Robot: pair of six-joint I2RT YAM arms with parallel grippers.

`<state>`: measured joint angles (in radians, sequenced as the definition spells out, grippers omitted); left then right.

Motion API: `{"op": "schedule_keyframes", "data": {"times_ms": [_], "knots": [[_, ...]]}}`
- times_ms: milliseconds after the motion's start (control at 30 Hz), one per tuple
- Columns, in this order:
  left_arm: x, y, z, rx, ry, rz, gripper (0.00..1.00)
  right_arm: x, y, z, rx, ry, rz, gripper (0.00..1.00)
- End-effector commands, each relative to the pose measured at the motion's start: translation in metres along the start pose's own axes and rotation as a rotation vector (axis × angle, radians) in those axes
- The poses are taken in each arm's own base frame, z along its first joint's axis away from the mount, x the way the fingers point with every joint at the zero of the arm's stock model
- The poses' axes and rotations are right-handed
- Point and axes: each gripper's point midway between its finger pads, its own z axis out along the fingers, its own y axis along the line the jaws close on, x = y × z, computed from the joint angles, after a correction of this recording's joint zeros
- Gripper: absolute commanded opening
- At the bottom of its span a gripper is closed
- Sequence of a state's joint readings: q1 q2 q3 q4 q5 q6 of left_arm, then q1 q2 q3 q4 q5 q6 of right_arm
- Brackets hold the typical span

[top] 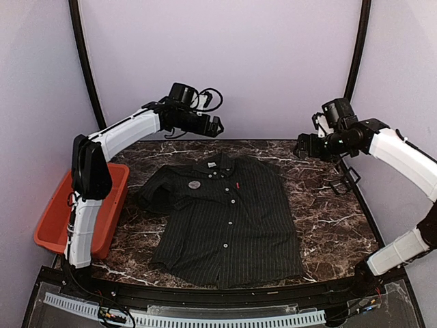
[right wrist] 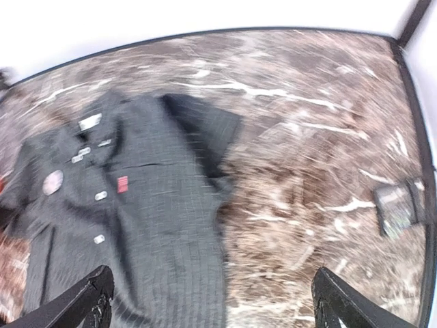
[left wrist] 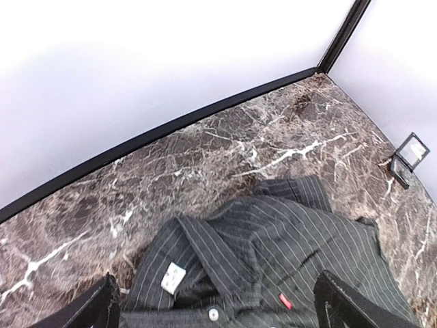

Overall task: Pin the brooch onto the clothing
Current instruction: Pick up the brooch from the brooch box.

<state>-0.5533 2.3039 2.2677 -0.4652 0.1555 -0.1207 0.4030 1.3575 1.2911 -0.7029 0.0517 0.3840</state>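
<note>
Left pincer (top: 217,126) is released, jaws spread wide with nothing between them, hanging above the far edge of the bench (top: 321,219). Right pincer (top: 301,146) is likewise released and empty, hanging at the far right. Below and between the two lies the clothing (top: 225,232), spread flat, collar toward the pincers. A round pale brooch (top: 194,184) sits on its chest, on the left pincer's side. A small dark case (top: 343,179) lies on the bench below the right pincer.
</note>
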Motion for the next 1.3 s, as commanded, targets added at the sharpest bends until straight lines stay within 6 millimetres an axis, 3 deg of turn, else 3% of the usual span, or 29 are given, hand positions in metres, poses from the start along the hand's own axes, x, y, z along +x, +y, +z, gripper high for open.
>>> {"op": "schedule_keyframes", "data": {"times_ms": [0, 67, 100, 133, 167, 200, 433, 600, 733, 867, 1267], "knots": [[0.003, -0.011, -0.042, -0.022, 0.011, 0.027, 0.99, 0.014, -0.058, 0.019, 0.238, 0.047, 0.126, 0.99], [0.012, -0.017, -0.049, -0.021, 0.02, 0.05, 0.99, 0.021, -0.081, 0.027, 0.299, 0.069, 0.189, 0.99], [0.026, -0.018, -0.046, -0.017, 0.044, 0.053, 0.99, 0.023, -0.091, 0.031, 0.326, 0.077, 0.218, 0.99], [0.023, -0.023, -0.055, -0.005, 0.032, 0.054, 0.99, 0.026, -0.101, 0.034, 0.354, 0.084, 0.242, 0.98], [0.037, -0.025, -0.052, 0.0, 0.057, 0.049, 0.99, 0.028, -0.109, 0.037, 0.383, 0.091, 0.257, 0.96], [0.038, -0.03, -0.058, 0.017, 0.056, 0.042, 0.99, 0.03, -0.119, 0.039, 0.416, 0.094, 0.27, 0.95], [0.107, -0.075, -0.065, 0.12, 0.154, 0.065, 0.99, 0.056, -0.18, 0.054, 0.576, 0.127, 0.383, 0.88], [0.136, -0.098, -0.068, 0.188, 0.186, 0.06, 0.99, 0.078, -0.216, 0.066, 0.626, 0.156, 0.517, 0.84], [0.159, -0.115, -0.069, 0.218, 0.219, 0.092, 0.99, 0.087, -0.231, 0.077, 0.639, 0.157, 0.606, 0.9], [0.167, -0.125, -0.068, 0.238, 0.229, 0.113, 0.99, 0.081, -0.235, 0.089, 0.605, 0.14, 0.682, 0.94], [0.168, -0.137, -0.071, 0.296, 0.231, 0.082, 0.99, 0.081, -0.247, 0.121, 0.616, 0.137, 0.808, 0.95]]}}
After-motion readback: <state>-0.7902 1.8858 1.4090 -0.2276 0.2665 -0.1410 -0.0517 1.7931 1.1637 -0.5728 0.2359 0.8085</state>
